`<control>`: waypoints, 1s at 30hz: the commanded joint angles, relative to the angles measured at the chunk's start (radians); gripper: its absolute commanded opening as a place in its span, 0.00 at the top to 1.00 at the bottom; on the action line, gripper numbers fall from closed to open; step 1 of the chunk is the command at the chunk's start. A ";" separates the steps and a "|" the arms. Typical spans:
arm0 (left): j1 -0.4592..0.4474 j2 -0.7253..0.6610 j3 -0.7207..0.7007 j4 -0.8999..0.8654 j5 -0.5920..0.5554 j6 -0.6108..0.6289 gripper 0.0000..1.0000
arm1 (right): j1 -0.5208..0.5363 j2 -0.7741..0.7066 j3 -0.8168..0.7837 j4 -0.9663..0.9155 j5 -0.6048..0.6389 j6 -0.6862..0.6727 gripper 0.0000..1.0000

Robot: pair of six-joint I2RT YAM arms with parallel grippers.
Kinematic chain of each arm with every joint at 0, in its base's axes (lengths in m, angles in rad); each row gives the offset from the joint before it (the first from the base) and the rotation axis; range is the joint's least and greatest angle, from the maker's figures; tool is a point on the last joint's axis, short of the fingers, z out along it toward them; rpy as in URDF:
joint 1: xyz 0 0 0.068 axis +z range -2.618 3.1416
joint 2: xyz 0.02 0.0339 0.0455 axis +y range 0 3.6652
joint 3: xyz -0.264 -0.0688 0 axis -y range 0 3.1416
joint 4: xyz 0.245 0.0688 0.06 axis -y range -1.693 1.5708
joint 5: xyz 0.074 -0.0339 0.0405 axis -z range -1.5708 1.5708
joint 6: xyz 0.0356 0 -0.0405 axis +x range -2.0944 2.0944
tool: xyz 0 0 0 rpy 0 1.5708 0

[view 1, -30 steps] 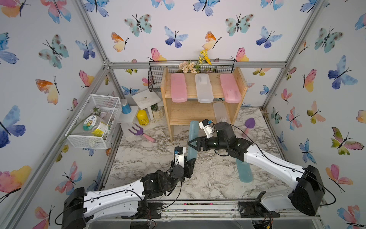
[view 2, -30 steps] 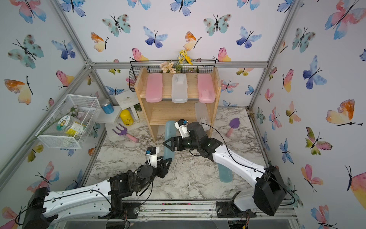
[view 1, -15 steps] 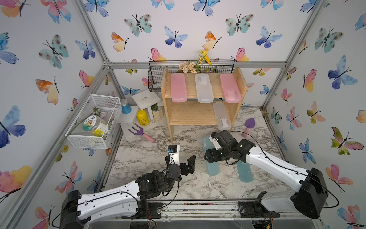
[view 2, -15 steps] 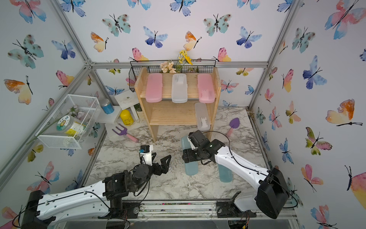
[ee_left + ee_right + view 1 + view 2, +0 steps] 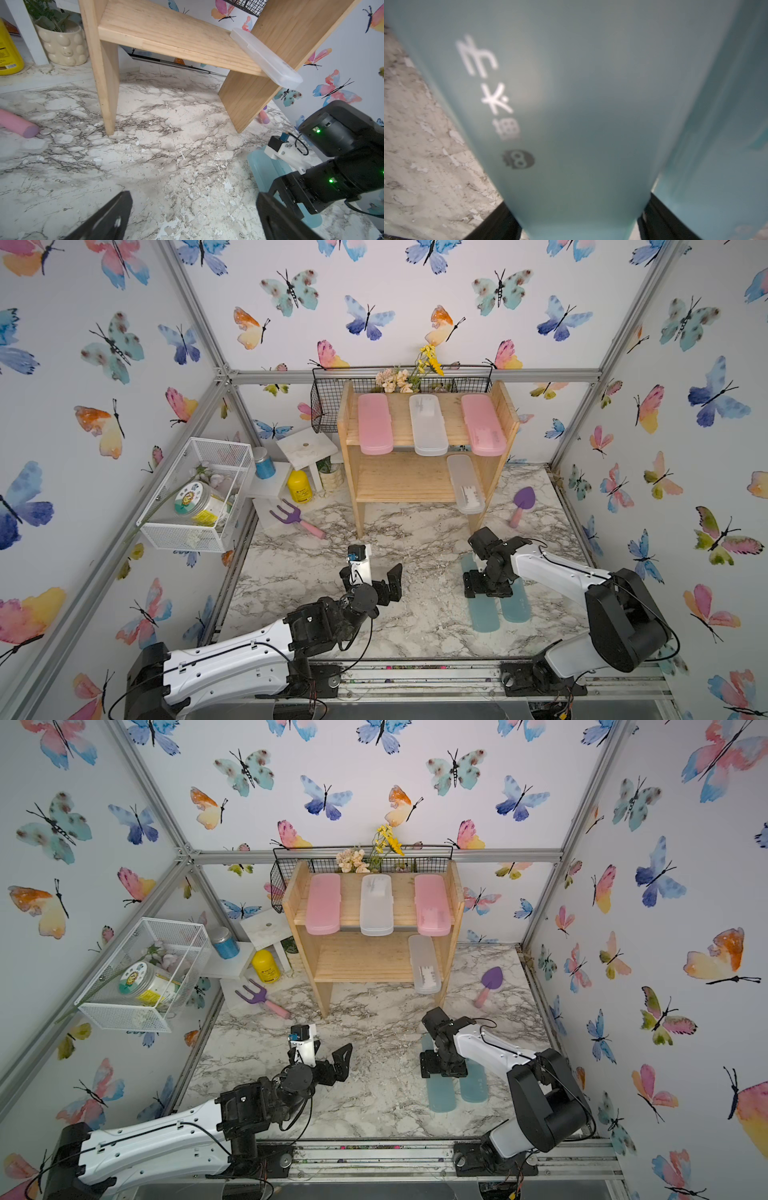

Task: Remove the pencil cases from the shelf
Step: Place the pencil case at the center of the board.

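The pine shelf [image 5: 415, 485] stands at the back in both top views. On its top tier lie two pink pencil cases [image 5: 375, 423] [image 5: 483, 425] with a frosted white one [image 5: 428, 425] between them. Another white case [image 5: 466, 483] overhangs the lower tier's right front edge [image 5: 268, 60]. My right gripper [image 5: 487, 588] is shut across a teal case [image 5: 484, 614] [image 5: 571, 104], which lies flat on the marble beside a second teal case [image 5: 515, 605]. My left gripper [image 5: 374, 572] [image 5: 193, 195] stands wide open and empty over bare marble, left of the teal cases.
A white wire basket [image 5: 199, 493] with a jar hangs on the left wall, and a black wire basket [image 5: 328, 402] sits behind the shelf. A purple fork [image 5: 291, 516], a trowel [image 5: 521, 504], a yellow bottle [image 5: 300, 487] and a white stool [image 5: 307, 448] flank the shelf.
My right gripper carried the teal case from in front of the shelf to the right and set it down beside the other teal one. My left gripper opened wide and drew back.
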 commanded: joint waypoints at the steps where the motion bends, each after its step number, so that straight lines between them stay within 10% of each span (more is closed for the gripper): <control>1: 0.018 -0.020 -0.008 0.012 0.028 0.003 0.01 | -0.012 0.017 0.014 0.028 0.043 -0.016 0.24; 21: 0.036 0.001 0.035 0.033 0.095 -0.005 0.01 | -0.036 -0.089 0.070 0.025 0.067 -0.007 0.01; 30: 0.347 0.106 0.042 0.407 0.740 -0.172 0.01 | -0.037 -0.357 0.177 -0.066 0.164 -0.035 0.01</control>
